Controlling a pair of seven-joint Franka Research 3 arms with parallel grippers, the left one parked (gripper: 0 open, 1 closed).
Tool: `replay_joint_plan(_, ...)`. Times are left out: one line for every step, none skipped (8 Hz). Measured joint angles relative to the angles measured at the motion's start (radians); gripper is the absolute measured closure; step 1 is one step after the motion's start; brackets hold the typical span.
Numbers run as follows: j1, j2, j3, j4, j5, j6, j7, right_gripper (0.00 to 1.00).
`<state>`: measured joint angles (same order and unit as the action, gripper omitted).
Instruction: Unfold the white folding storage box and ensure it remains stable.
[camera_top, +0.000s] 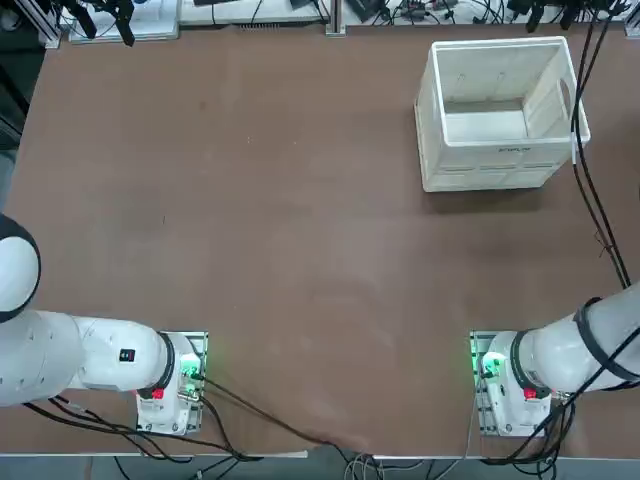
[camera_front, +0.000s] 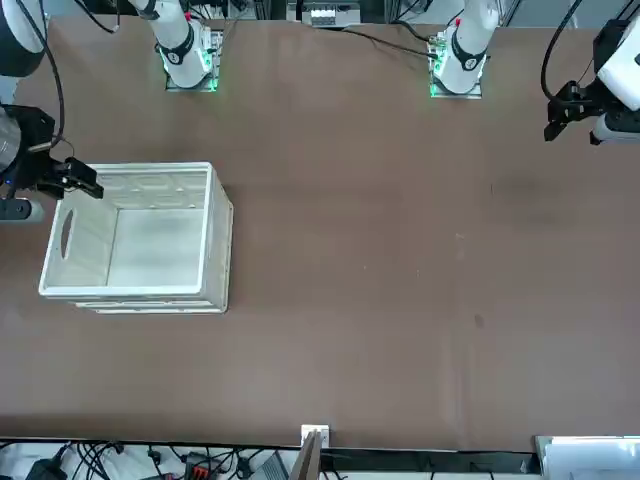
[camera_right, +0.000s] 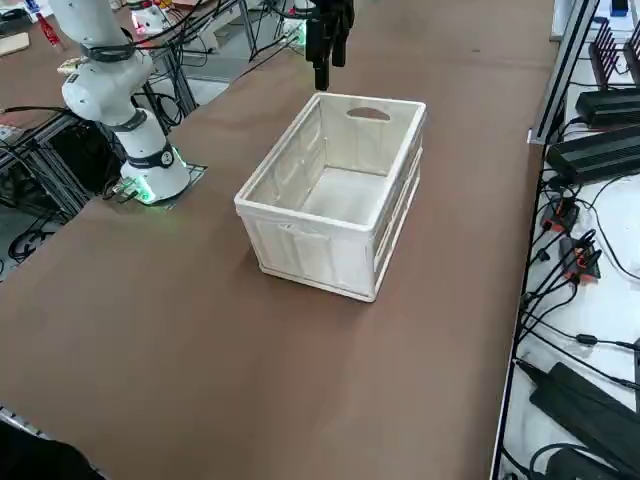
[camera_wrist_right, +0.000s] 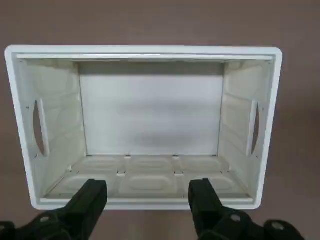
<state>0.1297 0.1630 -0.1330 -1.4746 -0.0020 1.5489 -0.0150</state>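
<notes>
Spanning between the 2 short walls, the long axis of the white folding storage box (camera_top: 500, 168) is set sideways across the surface (camera_top: 300, 220), at the far right of the robot's reach. All 4 walls are seen raised, and the box is seated upright on its base. The right arm's tool (camera_wrist_right: 148, 182) is held above the box with its 2 fingers apart and nothing clamped between them. In the wrist view, both fingertips are lined up over 1 long rim (camera_wrist_right: 150, 204), and the line from finger to finger is run parallel to that rim, not across it. If that rim were to be pinched, a quarter turn of the tool would be needed; the unfolding, though, is judged complete. A straight lift clear of the rim is best made next, since a wall could be nudged inward by a sideways drift.
</notes>
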Motion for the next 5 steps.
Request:
replay_joint_plan(-0.004, 0.0, -0.004, 0.001, 0.0, 0.0, -0.001, 0.0)
replay_joint_plan(-0.007, -0.002, -0.004, 0.006, 0.0, -0.001, -0.002, 0.0)
replay_joint_plan(-0.008, -0.007, -0.004, 0.012, 0.0, -0.003, -0.003, 0.0)
replay_joint_plan(-0.007, -0.017, -0.002, 0.017, 0.001, -0.008, -0.004, 0.0)
replay_joint_plan(-0.007, -0.031, 0.001, 0.018, 0.005, -0.017, -0.004, 0.0)
